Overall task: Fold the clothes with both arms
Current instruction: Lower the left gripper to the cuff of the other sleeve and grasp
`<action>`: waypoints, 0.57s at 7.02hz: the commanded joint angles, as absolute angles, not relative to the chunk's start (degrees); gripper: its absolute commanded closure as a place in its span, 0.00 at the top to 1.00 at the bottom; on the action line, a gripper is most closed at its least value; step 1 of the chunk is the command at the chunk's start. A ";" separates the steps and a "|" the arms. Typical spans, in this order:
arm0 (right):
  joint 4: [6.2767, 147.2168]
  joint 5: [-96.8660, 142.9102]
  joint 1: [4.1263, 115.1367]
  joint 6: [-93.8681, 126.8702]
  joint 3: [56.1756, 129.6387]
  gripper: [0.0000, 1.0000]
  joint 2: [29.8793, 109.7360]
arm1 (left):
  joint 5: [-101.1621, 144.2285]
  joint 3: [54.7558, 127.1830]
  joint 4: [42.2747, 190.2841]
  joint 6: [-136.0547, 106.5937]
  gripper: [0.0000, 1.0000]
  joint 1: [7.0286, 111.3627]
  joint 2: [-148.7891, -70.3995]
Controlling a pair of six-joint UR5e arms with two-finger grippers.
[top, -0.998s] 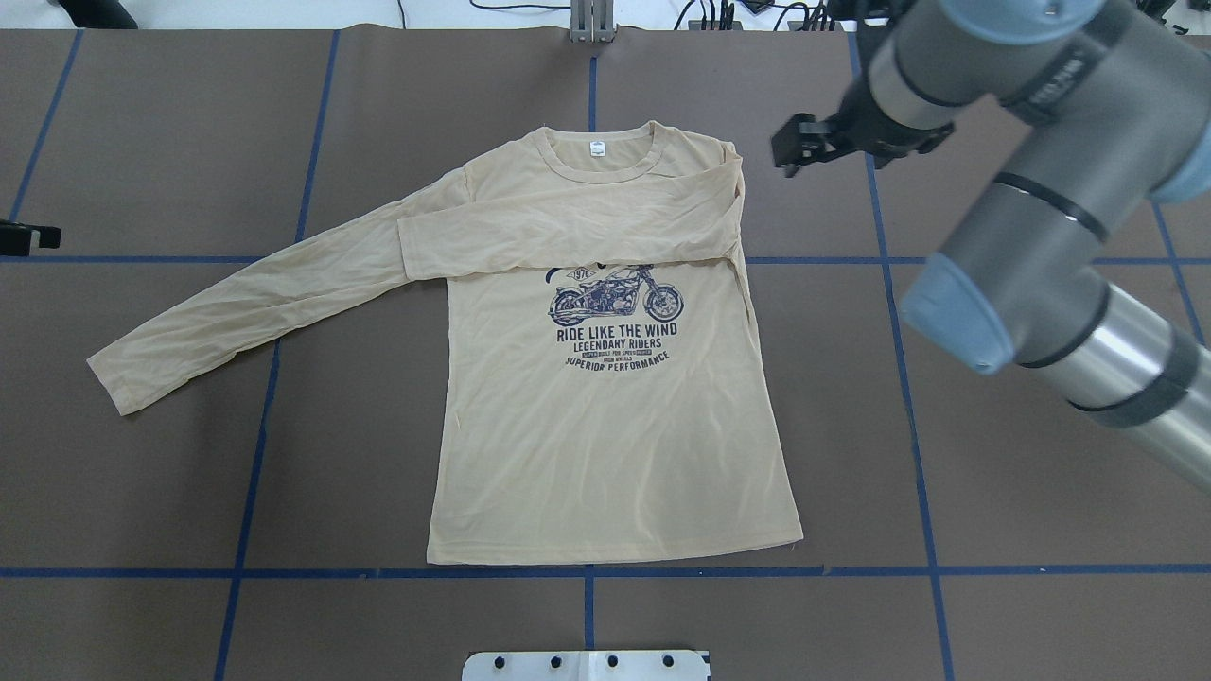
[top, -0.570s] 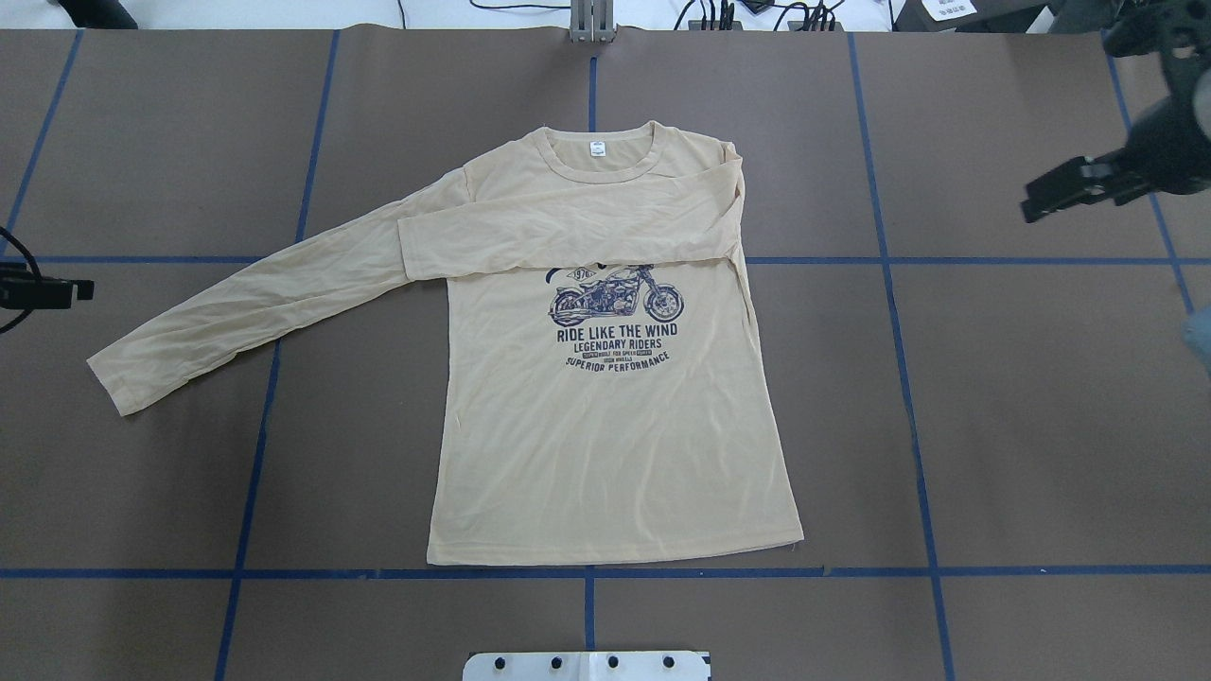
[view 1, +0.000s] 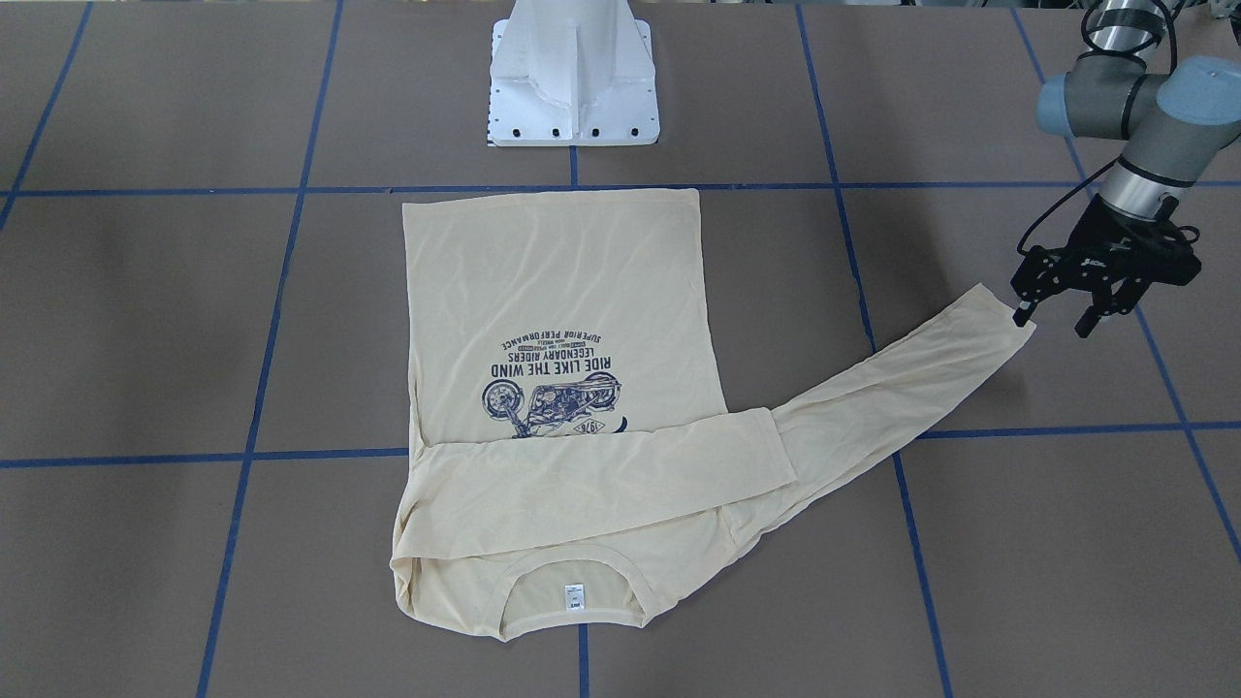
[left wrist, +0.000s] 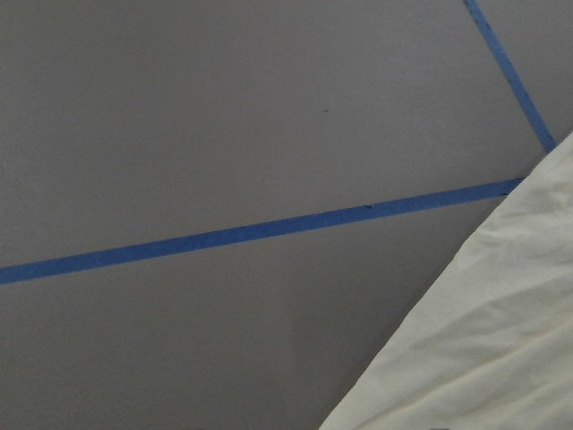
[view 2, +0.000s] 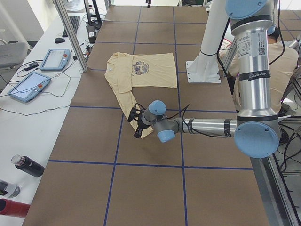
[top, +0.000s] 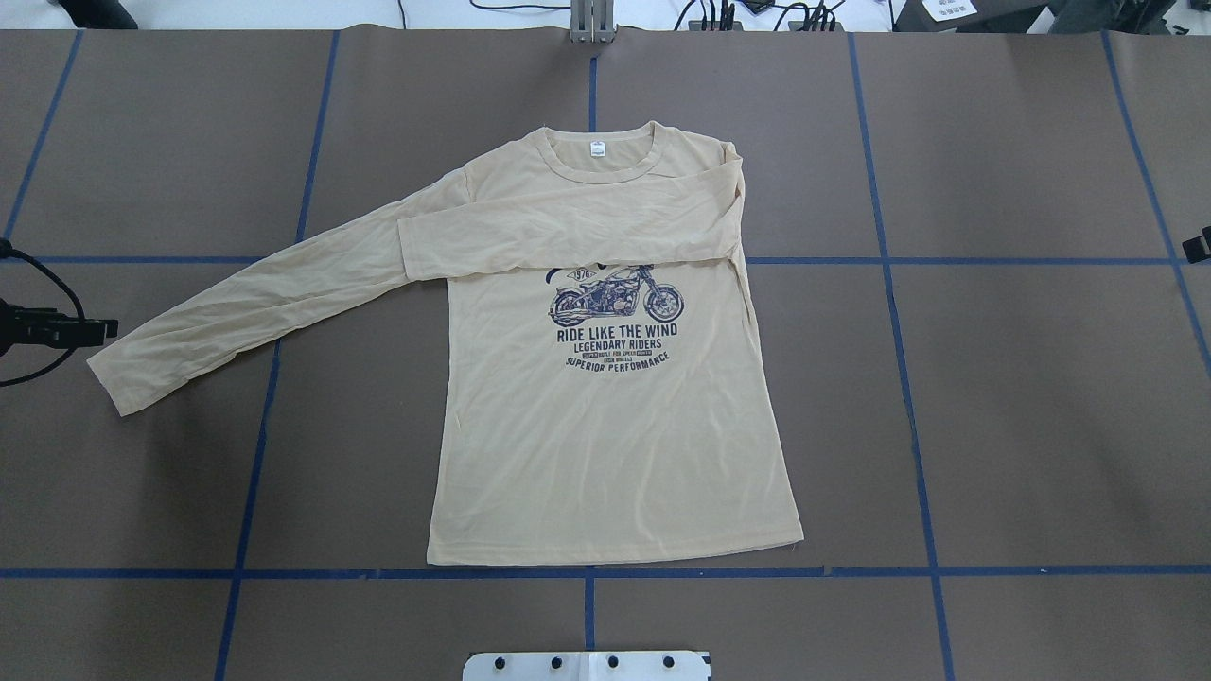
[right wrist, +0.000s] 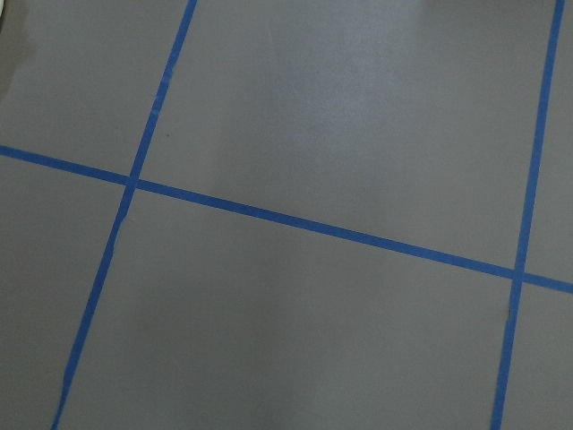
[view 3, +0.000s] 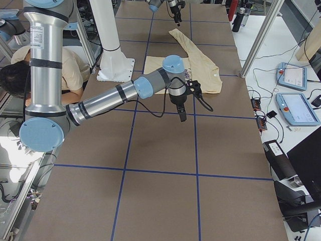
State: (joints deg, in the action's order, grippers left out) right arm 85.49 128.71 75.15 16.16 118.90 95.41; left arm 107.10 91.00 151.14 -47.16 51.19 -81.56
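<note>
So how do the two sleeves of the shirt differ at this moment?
The folded sleeve lies across the chest, over the top of the print; the stretched sleeve lies out on the table, away from the body. The left gripper is open beside the cuff of the stretched sleeve; no gripper is near the folded sleeve. Both sleeves lie flat and are of the same pale yellow cloth.

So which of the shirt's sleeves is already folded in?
The sleeve lying across the chest, covering the top of the motorcycle print. The other sleeve stretches out sideways, cuff by the left gripper.
</note>
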 commanded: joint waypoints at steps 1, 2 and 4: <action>84.99 129.11 75.50 15.82 118.57 1.00 95.71 | 106.79 90.44 151.00 -47.20 0.79 49.49 -81.65; 85.08 129.11 75.50 15.82 118.56 1.00 95.71 | 106.79 90.44 151.00 -47.11 0.73 48.87 -81.65; 84.99 129.11 75.50 15.82 118.65 1.00 95.71 | 106.79 89.56 151.08 -46.76 0.66 48.52 -81.83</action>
State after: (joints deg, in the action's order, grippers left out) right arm 85.02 129.11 75.49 15.86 118.59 95.71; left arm 106.79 90.00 151.06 -46.92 48.82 -81.74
